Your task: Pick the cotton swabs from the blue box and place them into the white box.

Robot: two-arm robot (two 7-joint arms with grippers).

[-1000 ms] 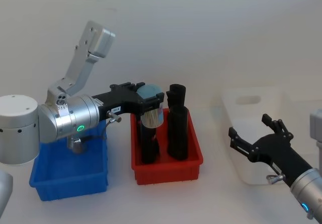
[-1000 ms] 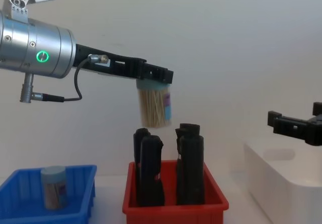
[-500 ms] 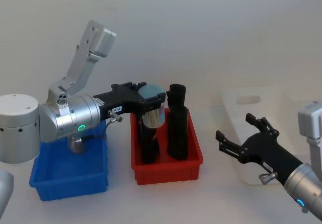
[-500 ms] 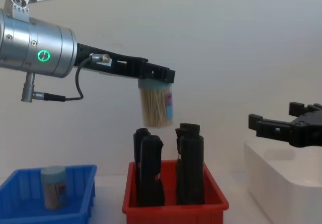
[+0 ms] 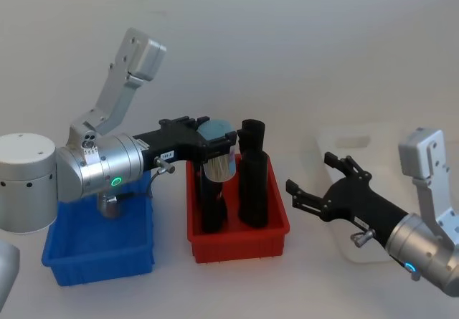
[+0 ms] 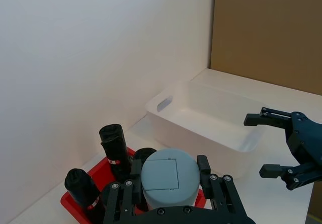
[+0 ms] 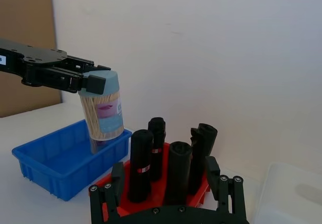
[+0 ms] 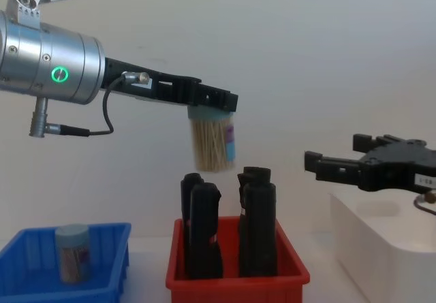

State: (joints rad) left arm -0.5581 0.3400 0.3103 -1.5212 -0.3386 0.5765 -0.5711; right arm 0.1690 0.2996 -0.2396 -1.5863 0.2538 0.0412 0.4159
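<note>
Jaws of the left gripper are clamped on the lid end of one cotton swabs jar. It hangs mid-air at centre frame in the chest view, long axis near vertical, lid up, directly over the red bin. Right gripper has its jaws spread wide and empty, sitting right of centre with tips pointing at the jar, well apart from it. The white box is on the worktop at lower right, behind and under the right gripper, so the right arm is nearer the drop point. The gap to close runs sideways, jar to the left of the open jaws; looks like a handover setup, my guess. Count: two jars, the held one plus a second jar standing in the blue box; four black cylinders in the red bin.
</note>
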